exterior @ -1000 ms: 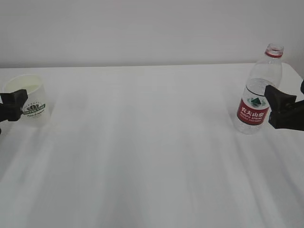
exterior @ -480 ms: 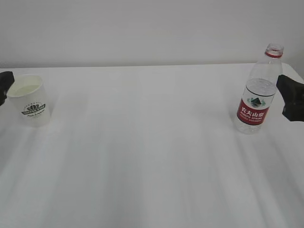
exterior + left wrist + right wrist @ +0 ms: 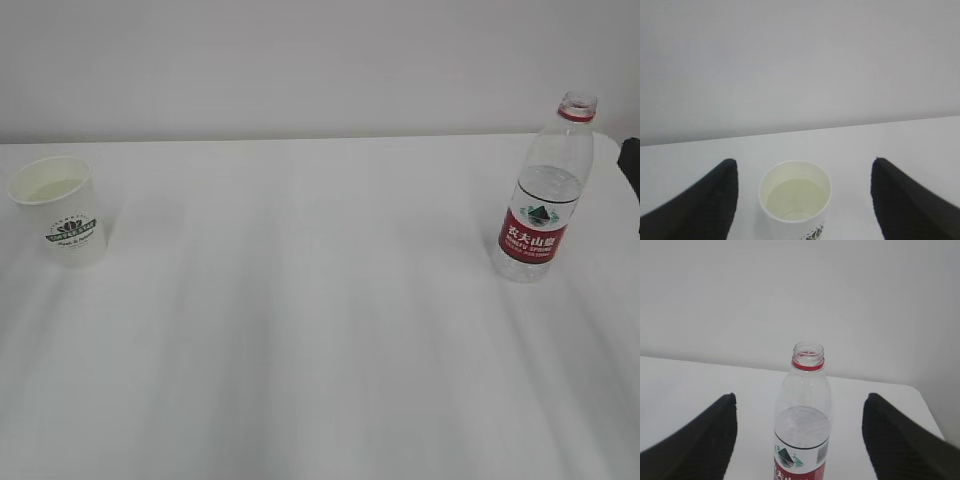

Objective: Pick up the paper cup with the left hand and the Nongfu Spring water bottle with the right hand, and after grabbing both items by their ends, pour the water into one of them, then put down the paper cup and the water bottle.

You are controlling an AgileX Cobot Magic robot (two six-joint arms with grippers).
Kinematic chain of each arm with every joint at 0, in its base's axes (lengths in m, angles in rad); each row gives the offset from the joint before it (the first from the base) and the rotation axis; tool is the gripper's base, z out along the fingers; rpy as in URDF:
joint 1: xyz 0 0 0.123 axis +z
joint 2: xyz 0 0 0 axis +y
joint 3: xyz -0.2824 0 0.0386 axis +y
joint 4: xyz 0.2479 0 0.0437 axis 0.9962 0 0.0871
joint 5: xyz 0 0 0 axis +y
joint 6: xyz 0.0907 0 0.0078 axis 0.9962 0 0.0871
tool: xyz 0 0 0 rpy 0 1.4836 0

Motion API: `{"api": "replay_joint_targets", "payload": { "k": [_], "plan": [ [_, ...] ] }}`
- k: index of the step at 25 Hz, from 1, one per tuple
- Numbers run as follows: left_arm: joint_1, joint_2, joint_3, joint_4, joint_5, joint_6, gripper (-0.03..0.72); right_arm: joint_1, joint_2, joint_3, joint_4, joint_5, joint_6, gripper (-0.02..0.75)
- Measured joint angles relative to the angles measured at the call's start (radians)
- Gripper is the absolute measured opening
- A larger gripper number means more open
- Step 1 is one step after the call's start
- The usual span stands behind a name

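Observation:
The paper cup (image 3: 60, 210) stands upright at the table's left, with a pale pool of water (image 3: 795, 197) inside. My left gripper (image 3: 803, 165) is open; its black fingers (image 3: 705, 205) stand wide on either side of the cup (image 3: 796, 200) without touching it. The Nongfu Spring water bottle (image 3: 545, 190) stands upright and uncapped at the right, partly filled with water (image 3: 802, 427). My right gripper (image 3: 800, 396) is open and drawn back from the bottle (image 3: 802, 390), which shows between its spread fingers (image 3: 905, 440). In the exterior view only a dark sliver of the right hand (image 3: 631, 165) shows at the right edge.
The white table (image 3: 320, 300) stretches between cup and bottle, with a plain pale wall behind it. The table's right corner (image 3: 920, 395) lies close behind the bottle.
Both grippers have drawn back from the cup and the bottle toward the outer edges. The left one has left the exterior view. Cup and bottle stay standing where they were.

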Motion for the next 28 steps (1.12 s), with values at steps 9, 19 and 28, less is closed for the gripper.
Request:
{"api": "replay_joint_targets", "payload": {
  "k": [9, 19, 28],
  "plan": [
    [0.000, -0.238, 0.004, 0.004, 0.151, 0.000, 0.592, 0.000, -0.218, 0.002, 0.055, 0.180, -0.072, 0.592],
    [0.000, -0.444, 0.004, 0.009, 0.344, 0.000, 0.591, 0.000, -0.388, 0.003, 0.066, 0.360, -0.105, 0.593],
    [0.000, -0.539, 0.004, 0.004, 0.490, 0.000, 0.589, 0.000, -0.440, 0.004, 0.066, 0.483, -0.113, 0.593]
  ]
}}
